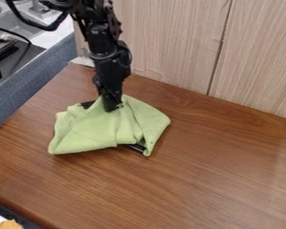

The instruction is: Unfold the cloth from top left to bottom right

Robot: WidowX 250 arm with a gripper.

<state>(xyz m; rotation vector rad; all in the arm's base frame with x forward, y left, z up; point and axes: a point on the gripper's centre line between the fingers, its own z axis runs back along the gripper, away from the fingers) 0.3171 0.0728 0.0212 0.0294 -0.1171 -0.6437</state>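
My gripper (111,103) points down at the upper middle of the green cloth (100,129), left of centre in the camera view. Its tip meets the fabric, and creases spread from that spot. The cloth lies rumpled and partly folded over itself, with one flap on the right side and a corner pointing toward the front. Whether any fabric is held cannot be made out.
Black parts of an object (136,147) stick out from beneath the cloth at its lower right and upper left. A wood-grain panel (169,40) stands behind the brown table (211,179). A sink area lies beyond the upper left edge.
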